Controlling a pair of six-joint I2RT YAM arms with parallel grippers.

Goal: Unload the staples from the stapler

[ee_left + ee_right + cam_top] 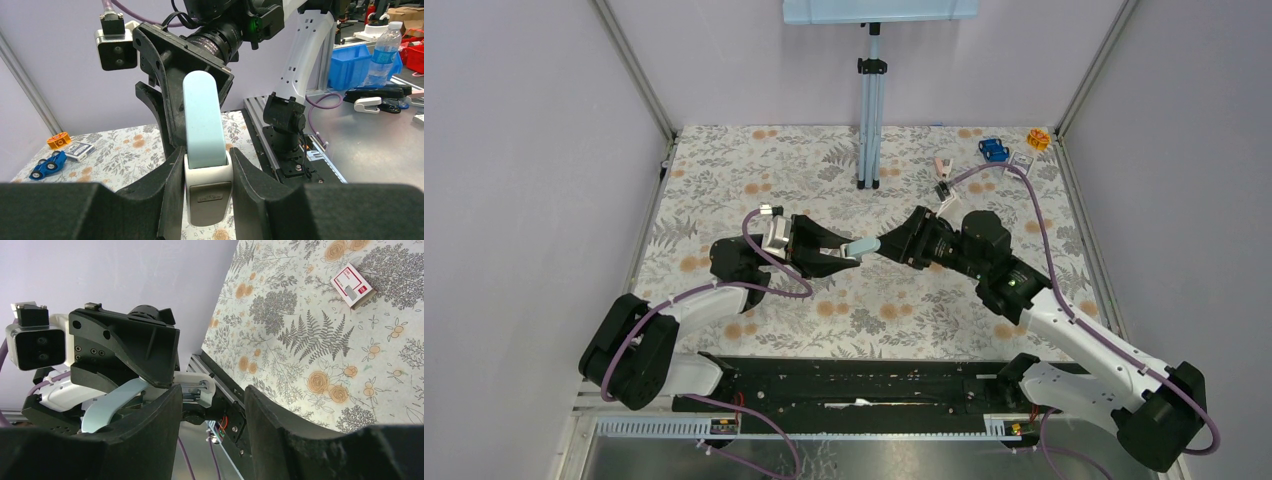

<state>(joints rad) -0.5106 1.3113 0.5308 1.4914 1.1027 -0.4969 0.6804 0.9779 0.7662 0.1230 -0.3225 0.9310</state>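
A mini stapler with a light blue lid [858, 249] and a white base is held above the table's middle. My left gripper [832, 255] is shut on its rear end; in the left wrist view both fingers [170, 190] press the white base [207, 192], and the blue lid [202, 125] points away. My right gripper [890, 246] is open at the stapler's front tip. In the right wrist view the white front end with its silvery metal channel [197, 388] sits at the inner edge of one finger [155, 430]. I cannot make out any staples.
A small red and white box [353, 287] lies on the floral cloth. At the back right are a blue toy car [993, 150], an orange piece [1037, 139], a small box [1021, 160] and a pink mini stapler [942, 165]. A stand pole [870, 120] rises at back centre.
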